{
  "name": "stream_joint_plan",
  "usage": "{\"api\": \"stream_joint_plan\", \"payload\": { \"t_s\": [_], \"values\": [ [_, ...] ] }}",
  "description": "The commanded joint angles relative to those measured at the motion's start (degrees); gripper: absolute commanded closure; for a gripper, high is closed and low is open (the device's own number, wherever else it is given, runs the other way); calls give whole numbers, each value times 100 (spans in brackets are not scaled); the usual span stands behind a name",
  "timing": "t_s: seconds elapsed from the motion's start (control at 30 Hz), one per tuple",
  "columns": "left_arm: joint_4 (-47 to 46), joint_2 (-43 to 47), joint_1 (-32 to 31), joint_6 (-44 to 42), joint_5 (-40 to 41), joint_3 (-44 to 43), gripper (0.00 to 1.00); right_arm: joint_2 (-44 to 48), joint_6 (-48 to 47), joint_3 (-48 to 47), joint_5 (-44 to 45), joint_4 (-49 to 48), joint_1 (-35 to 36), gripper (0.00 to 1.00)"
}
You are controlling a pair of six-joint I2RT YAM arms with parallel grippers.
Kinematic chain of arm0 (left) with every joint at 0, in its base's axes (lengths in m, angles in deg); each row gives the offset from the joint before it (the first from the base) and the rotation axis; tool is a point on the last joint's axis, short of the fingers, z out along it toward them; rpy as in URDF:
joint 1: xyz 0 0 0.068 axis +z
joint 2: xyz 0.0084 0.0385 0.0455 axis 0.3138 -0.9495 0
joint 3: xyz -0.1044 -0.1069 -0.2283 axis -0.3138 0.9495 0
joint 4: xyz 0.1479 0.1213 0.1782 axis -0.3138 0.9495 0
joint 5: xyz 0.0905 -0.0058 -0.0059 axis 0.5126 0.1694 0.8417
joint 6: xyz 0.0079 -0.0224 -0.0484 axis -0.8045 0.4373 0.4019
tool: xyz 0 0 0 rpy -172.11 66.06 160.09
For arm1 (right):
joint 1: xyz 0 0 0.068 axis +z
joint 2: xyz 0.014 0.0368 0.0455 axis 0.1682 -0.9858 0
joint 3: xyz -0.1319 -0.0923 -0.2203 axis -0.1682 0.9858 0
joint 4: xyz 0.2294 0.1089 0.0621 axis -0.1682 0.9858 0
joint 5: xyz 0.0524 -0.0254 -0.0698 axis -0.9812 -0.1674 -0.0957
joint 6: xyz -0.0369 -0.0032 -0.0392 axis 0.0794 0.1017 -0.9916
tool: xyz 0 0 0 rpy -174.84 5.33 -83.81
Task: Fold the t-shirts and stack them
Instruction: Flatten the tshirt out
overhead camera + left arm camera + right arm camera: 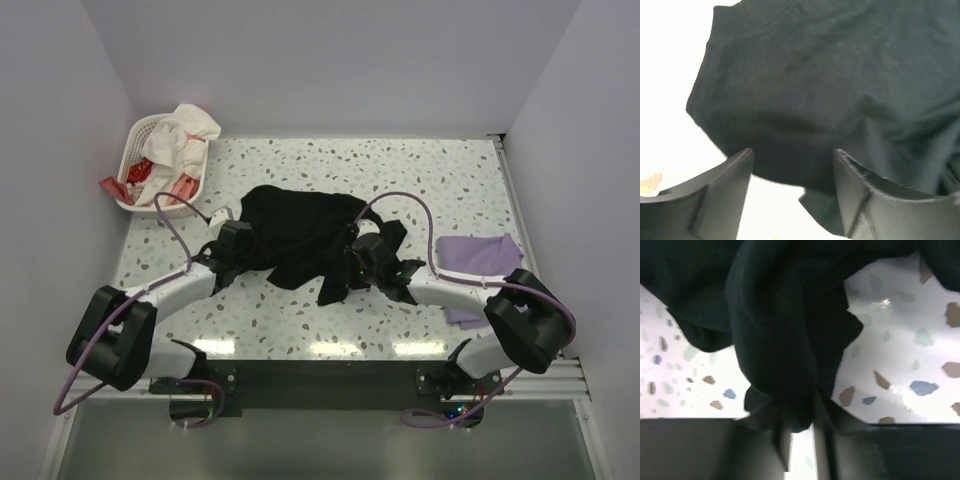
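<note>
Speckled white tabletop (450,180) enclosed on three sides by plain pale walls (340,60), bright reflections (335,348) cast along its near edge

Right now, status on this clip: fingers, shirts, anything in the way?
Left fingers open at crumpled black t-shirt. Right fingers pinching its bunched cloth. Folded lavender t-shirt lies apart, right. Nothing blocking.

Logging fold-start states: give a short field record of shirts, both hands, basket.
black shirt: crumpled black cloth t-shirt, unfolded, middle of the speckled white table
purple shirt: lavender cloth t-shirt, folded to a rectangle, table's right side, apart from the black one
left hand: open, at the black shirt's left edge, holding nothing
right hand: closed on a bunch of the black shirt's fabric
basket: white plastic laundry basket, far left corner, white and red cloth inside
stack: not started
</note>
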Motion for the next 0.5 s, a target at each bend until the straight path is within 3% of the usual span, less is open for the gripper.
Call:
{"api": "stream_joint_plan", "payload": {
  "t_s": [0.0,0.07,0.2,0.3,0.47],
  "values": [
    [-914,-457,186,-109,-62,-176,34,-43,88,-226,616,-157,-5,86],
    [-959,-694,256,-179,-53,-395,42,79,70,-375,941,134,-14,99],
    [-809,-1047,379,-276,8,-747,76,492,-79,-542,1258,705,-93,100],
    [-599,-871,467,-337,43,-984,91,887,-167,-630,1355,1161,-233,100],
    [315,-354,476,-583,333,-1537,98,1678,-316,-683,1408,1847,-488,100]
  ]
}}
